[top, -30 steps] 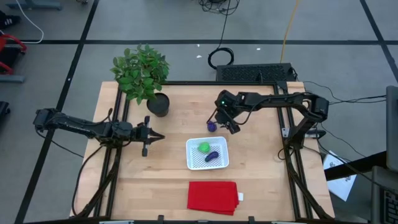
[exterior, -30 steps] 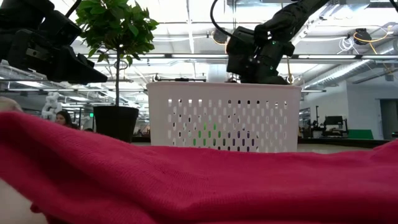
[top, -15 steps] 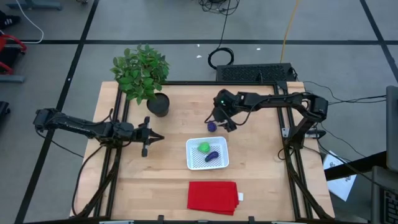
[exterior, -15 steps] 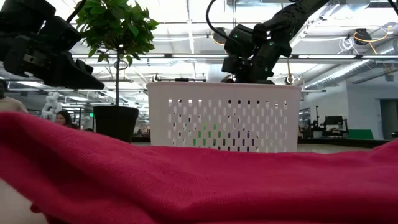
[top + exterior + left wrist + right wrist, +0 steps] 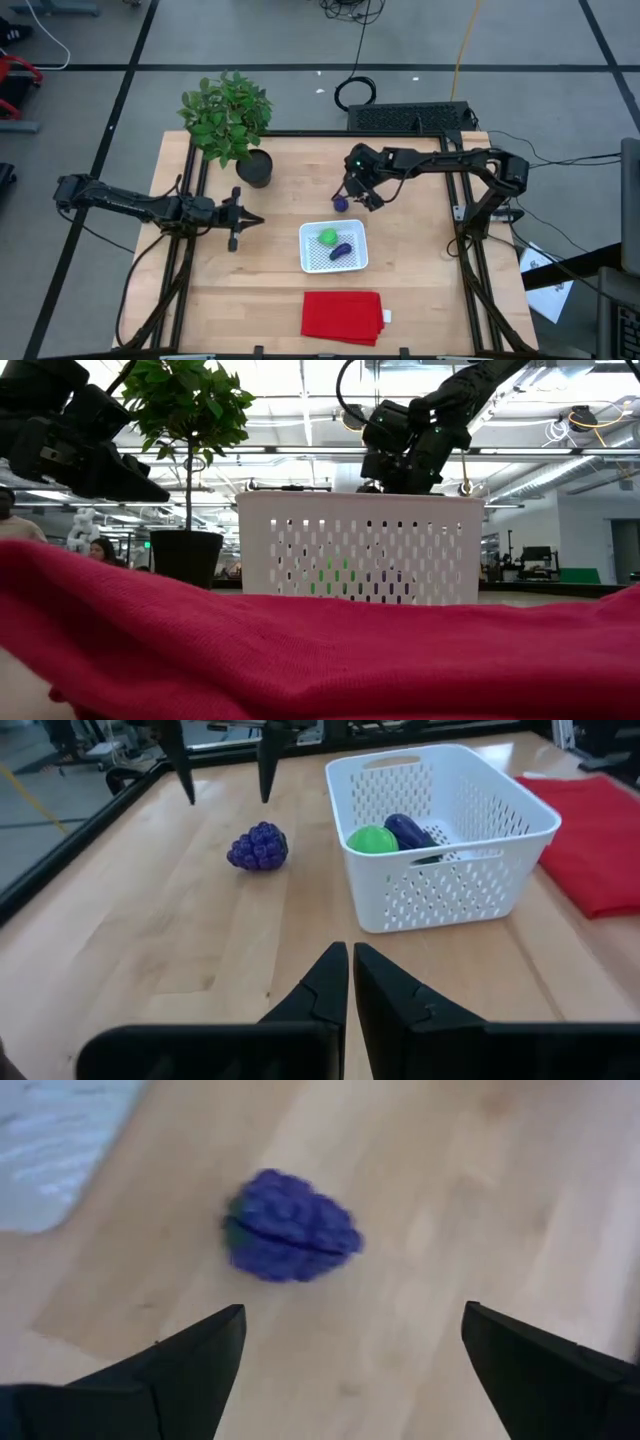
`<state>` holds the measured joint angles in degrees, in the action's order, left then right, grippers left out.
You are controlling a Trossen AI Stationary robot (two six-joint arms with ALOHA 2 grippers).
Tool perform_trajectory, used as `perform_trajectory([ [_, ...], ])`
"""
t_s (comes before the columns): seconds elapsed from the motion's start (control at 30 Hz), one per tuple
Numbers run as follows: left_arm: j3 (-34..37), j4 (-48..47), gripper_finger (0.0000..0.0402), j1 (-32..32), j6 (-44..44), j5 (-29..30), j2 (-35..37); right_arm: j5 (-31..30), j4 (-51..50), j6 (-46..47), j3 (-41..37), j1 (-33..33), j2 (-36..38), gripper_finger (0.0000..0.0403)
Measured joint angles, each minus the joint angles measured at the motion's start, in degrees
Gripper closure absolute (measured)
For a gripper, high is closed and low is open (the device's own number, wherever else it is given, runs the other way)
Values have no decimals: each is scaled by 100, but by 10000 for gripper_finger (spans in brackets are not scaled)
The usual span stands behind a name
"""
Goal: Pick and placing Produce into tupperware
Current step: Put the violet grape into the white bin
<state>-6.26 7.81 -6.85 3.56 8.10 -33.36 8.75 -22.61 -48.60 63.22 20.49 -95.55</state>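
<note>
Purple grapes (image 5: pixel 290 1228) mid-frame on table, long axis running left-right, right gripper (image 5: pixel 350 1345) fingers spread wide above, left gripper (image 5: pixel 349 982) pressed together, waiting frame-left in high view, green item (image 5: pixel 327 237) & dark purple item (image 5: pixel 342 250) lying diagonally in tupperware (image 5: pixel 333 262).

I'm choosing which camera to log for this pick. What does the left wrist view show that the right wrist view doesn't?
Only the left wrist view shows the green ball and dark eggplant inside the white basket, the red cloth, and the shut left gripper. Each wrist view shows the right gripper wide open, straddling its target. Both show the purple grapes lying on the table, outside the basket.
</note>
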Motion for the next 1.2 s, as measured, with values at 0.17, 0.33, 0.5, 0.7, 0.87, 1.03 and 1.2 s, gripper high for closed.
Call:
perform_trajectory([
  [0.17,0,-4,376,0,326,18,2,-132,31,284,2,111,0,41],
  [0.33,0,-7,376,0,253,55,0,-126,86,484,2,116,3,41],
  [0.5,0,-26,376,0,32,52,0,-127,387,1556,21,120,148,41],
  [0.7,0,-46,376,2,104,69,0,-122,333,2679,350,118,442,41],
  [0.87,0,6,376,-2,621,376,1,-107,241,3292,550,269,552,41],
  [1.03,0,180,376,0,793,1056,2,40,-80,3555,783,634,591,41],
  [1.2,0,225,376,0,987,1610,0,859,-151,4365,855,1166,559,41],
])
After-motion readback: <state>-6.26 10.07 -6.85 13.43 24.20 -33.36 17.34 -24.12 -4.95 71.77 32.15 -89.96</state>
